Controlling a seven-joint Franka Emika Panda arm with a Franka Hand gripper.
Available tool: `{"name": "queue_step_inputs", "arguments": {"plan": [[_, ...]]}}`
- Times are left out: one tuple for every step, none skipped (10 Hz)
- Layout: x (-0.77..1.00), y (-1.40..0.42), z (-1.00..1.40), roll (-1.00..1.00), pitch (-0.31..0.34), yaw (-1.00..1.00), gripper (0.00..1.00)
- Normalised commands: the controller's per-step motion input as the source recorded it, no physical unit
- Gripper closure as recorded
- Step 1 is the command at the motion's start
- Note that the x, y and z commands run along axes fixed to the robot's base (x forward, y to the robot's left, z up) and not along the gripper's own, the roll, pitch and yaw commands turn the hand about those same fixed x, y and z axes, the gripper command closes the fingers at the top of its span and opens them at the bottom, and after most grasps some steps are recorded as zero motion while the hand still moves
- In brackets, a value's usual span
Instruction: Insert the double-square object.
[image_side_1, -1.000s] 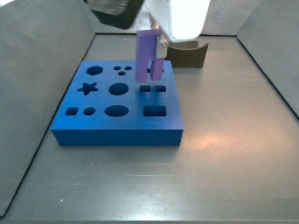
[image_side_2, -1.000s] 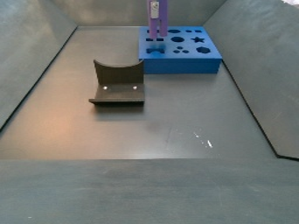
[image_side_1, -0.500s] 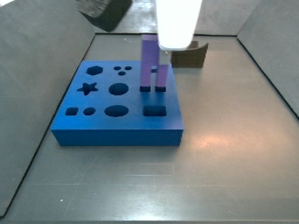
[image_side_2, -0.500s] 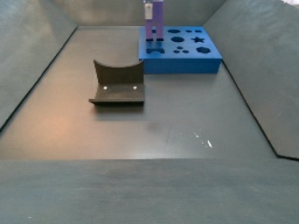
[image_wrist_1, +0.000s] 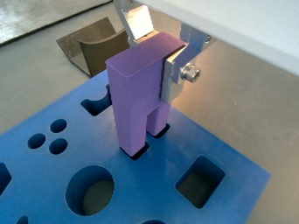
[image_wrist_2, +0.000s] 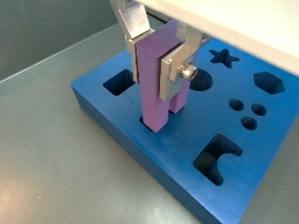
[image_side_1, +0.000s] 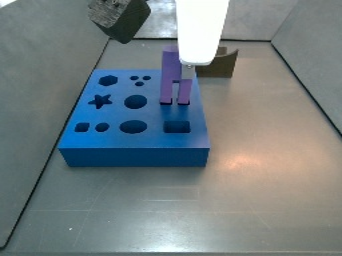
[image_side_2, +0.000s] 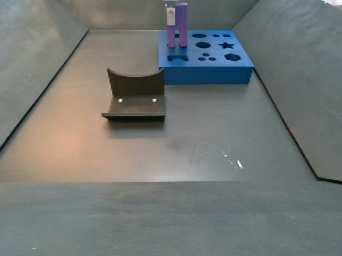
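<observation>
The double-square object (image_wrist_1: 138, 96) is a tall purple peg standing upright. Its lower end sits in a hole in the top of the blue block (image_wrist_1: 35, 175). It shows in both wrist views (image_wrist_2: 158, 87) and both side views (image_side_1: 174, 80) (image_side_2: 175, 28). My gripper (image_wrist_1: 156, 52) (image_wrist_2: 155, 52) is directly above the block, its silver fingers (image_wrist_2: 176, 66) shut on the peg's upper end from two sides. In a side view the gripper (image_side_1: 182, 62) hangs over the block's (image_side_1: 134, 148) right part.
The block (image_wrist_2: 193, 131) has several other shaped holes, among them a star, circles and squares. The dark olive curved holder (image_side_2: 134, 95) stands apart on the grey floor, behind the block in a side view (image_side_1: 222, 62). Grey walls enclose the floor.
The gripper has moved down with the peg. The peg's lower end, which hung above the block before, is now in the hole.
</observation>
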Motion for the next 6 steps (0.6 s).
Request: {"name": "queue_step_inputs", "arguments": {"plan": [[0.0,0.0,-0.31,-0.28,-0.013,0.13,1.0],[0.0,0.0,-0.32,-0.29,0.0,0.35,1.0],[0.01,0.0,-0.37,-0.28,-0.024,0.29,1.0],[0.14,0.01,-0.48,-0.22,-0.054,0.01,1.0],[0.11,0.0,-0.57,-0.08,-0.11,-0.17,1.0],[0.16,-0.09,-0.4,-0.01,-0.04,-0.46,1.0]]}}
